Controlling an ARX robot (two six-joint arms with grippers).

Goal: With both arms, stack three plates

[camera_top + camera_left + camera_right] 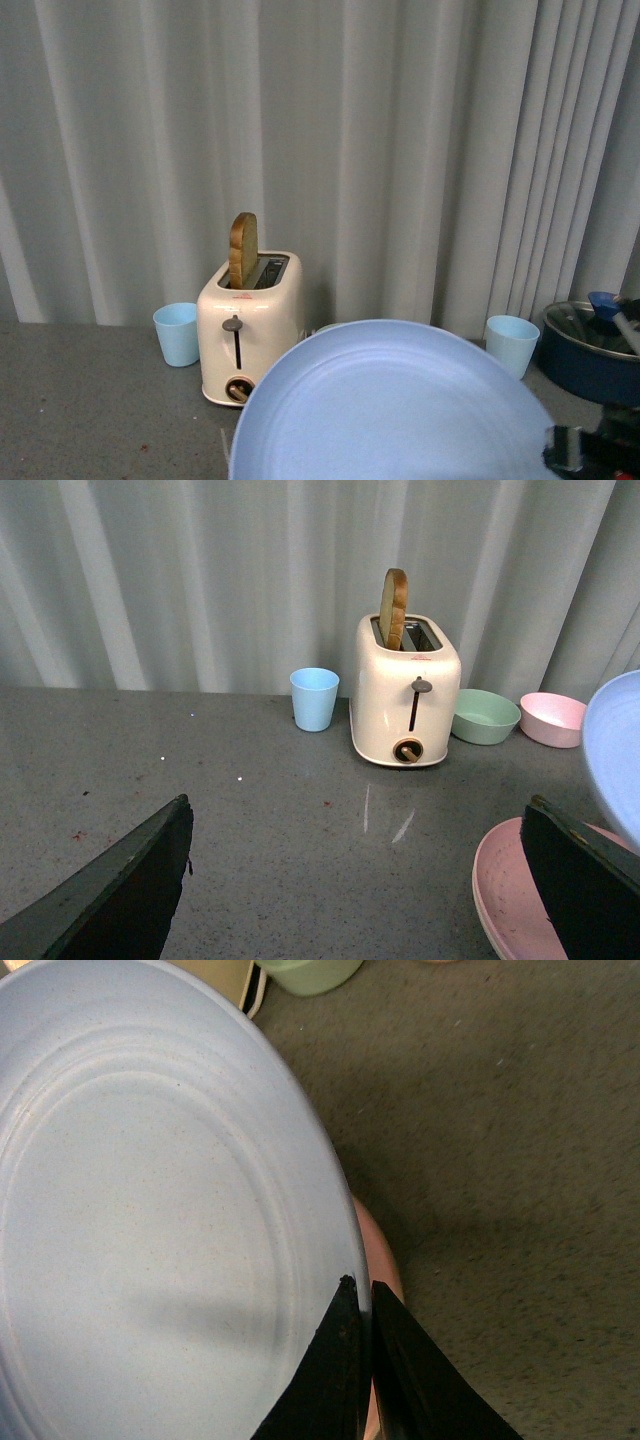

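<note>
The right tool (360, 1285) pinches the rim of the light blue plate (150, 1210) and holds it above the pink plate (510, 900) on the surface (250, 810), likely for stacking. The left tool (357, 810) is released, empty.

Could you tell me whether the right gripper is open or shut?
Shut: the right gripper clamps the rim of the light blue plate, fingers nearly touching.

No readable words or numbers anywhere. The toaster (385, 700) carries a tiny reddish mark near its top edge. It's too small to read.
</note>
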